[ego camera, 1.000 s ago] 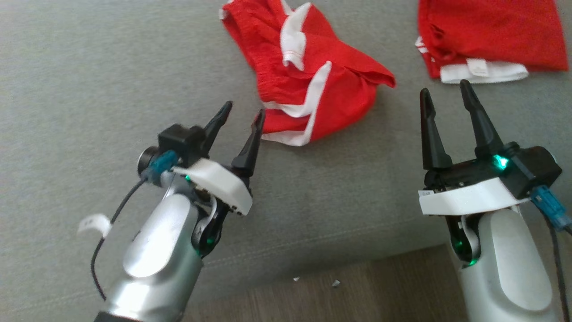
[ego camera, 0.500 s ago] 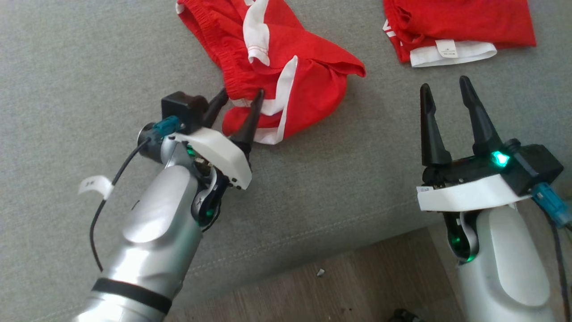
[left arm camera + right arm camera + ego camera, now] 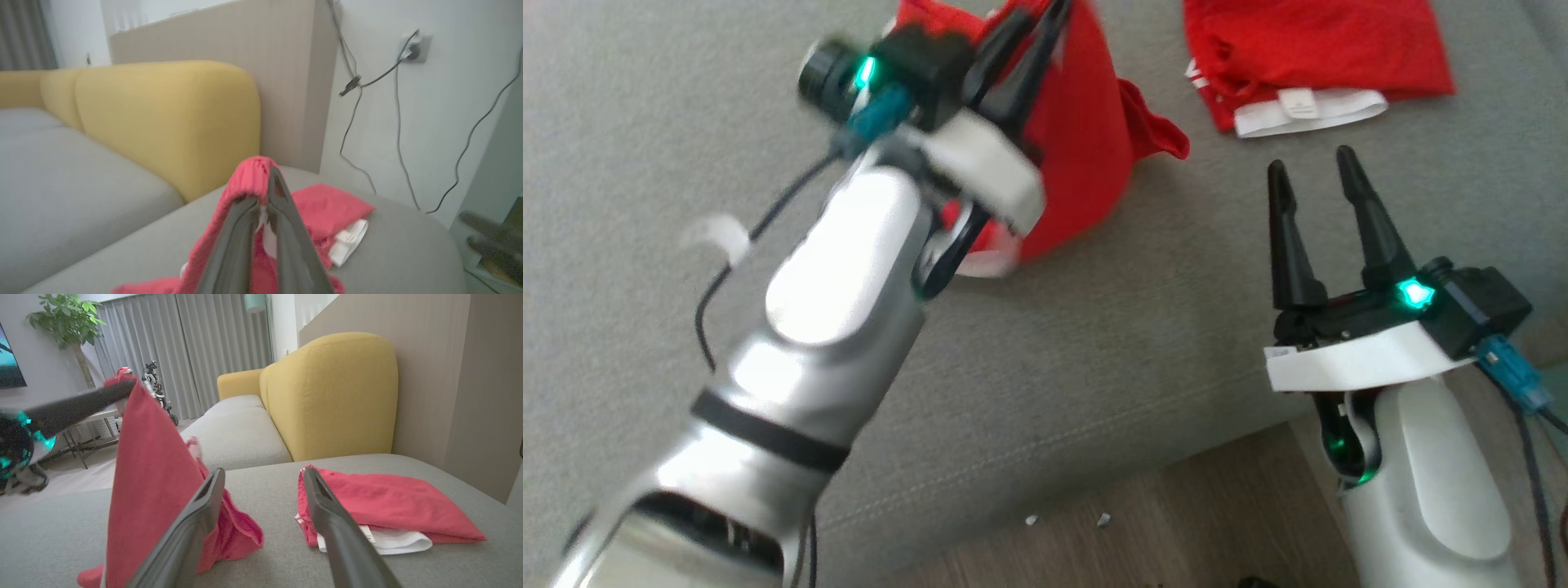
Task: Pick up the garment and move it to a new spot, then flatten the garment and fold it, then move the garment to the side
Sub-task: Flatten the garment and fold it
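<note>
**Left gripper pinched on red garment, fabric hanging in a tent**

Left gripper [image 3: 1037,20]: jaws narrow, closed on a fold of the red garment [image 3: 1086,147]. In the left wrist view the ribbed edge bunches over the fingertips, so it looks like a waistband grab. That is probably deliberate: elastic is thick and less likely to slip than the thin body cloth.

Garment position: held up at the far centre of the grey seat [image 3: 645,122], draping from the pinch point down to the cushion. The right wrist view shows its lower end resting on the seat, so it is not fully clear. A single-point hold lets the crumpled cloth hang out under its own weight, which should help with flattening.

Right gripper [image 3: 1309,160]: jaws wide, holding nothing, parked at near right with fingers pointing far. It looks staged to take a second corner.

Second red garment [image 3: 1315,57]: folded, white band showing, lying at far right, apart from the held one. The drop spot should avoid it.

Step, as judged: the pick-up and move. Risk: the dragging hem snags or bunches again.
</note>
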`<state>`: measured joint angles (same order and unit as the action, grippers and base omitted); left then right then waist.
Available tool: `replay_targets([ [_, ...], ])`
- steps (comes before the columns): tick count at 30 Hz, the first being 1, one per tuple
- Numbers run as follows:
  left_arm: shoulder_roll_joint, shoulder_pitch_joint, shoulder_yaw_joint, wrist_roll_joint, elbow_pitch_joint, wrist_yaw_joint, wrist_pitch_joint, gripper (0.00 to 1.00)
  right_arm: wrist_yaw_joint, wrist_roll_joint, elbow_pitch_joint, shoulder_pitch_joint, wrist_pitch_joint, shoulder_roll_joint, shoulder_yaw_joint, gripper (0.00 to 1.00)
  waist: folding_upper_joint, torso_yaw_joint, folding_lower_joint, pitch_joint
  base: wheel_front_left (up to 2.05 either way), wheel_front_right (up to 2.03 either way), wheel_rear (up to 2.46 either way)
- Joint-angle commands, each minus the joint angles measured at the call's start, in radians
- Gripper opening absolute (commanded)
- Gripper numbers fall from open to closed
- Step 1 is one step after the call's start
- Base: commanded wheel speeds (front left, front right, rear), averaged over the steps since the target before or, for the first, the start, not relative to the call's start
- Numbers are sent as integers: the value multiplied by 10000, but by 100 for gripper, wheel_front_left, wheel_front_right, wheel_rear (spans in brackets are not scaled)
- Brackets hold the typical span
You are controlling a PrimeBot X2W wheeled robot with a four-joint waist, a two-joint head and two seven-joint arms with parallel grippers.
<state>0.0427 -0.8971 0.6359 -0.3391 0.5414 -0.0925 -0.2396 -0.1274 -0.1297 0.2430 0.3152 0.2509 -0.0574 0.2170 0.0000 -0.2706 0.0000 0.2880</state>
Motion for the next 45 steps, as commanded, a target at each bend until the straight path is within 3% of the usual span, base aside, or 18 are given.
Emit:
replay_targets([
  [1, 80, -671, -148, -113, -499, 88, -108, 0, -33, -107, -281, 215, 107, 71, 257, 100, 0, -191, 0, -186, 0, 0, 0],
  [6, 78, -2060, 372, -798, -1278, 652, -176, 0, -33, -244, -274, 233, 108, 71, 329, 100, 0, -381, 0, -337, 0, 0, 0],
  [10, 87, -2570, 159, -864, -1226, 1130, -210, 0, -33, -249, -337, 203, 108, 71, 288, 100, 0, -291, 0, -311, 0, 0, 0],
  [13, 449, -2450, -179, -773, -768, 1259, -217, 0, -33, -200, -396, 170, 108, 72, 192, 100, 0, -65, 0, -216, 0, 0, 0],
  [20, 2092, -1405, -555, -95, 113, 1179, -220, 0, -33, -76, -536, 298, 108, 72, 20, 100, 0, 493, 0, 170, 0, 0, 0],
  [25, 2900, -198, -752, 139, 475, 1084, -220, 0, -33, 90, -512, 338, 108, 72, -76, 100, 0, 933, 0, 356, 0, 0, 0],
  [29, 3082, 634, -640, 135, 1171, 878, -221, 0, -33, 238, -427, 379, 108, 72, -101, 100, 0, 1262, 0, 414, 0, 0, 0],
  [36, 2708, 1153, -786, -157, 1879, 808, -221, 0, -33, 381, -330, 489, 108, 72, -59, 100, 0, 1577, 0, 434, 0, 0, 0],
  [37, 2621, 1207, -857, -216, 1916, 824, -221, 54, -33, 404, -305, 502, 108, 72, -49, 100, 0, 1612, 0, 430, 0, 0, 0],
  [38, 2542, 1260, -925, -260, 1920, 832, -221, 93, -33, 422, -279, 510, 108, 72, -40, 100, 0, 1637, 0, 423, 0, 0, 0],
  [39, 2462, 1323, -1013, -330, 1921, 824, -221, 100, -33, 439, -254, 513, 108, 72, -39, 100, 0, 1659, 0, 409, 0, 0, 0],
  [45, 2123, 1812, -1608, -578, 1520, 812, -221, 100, -33, 550, -73, 477, 108, 72, -122, 100, 0, 1810, 0, 252, 0, 0, 0],
])
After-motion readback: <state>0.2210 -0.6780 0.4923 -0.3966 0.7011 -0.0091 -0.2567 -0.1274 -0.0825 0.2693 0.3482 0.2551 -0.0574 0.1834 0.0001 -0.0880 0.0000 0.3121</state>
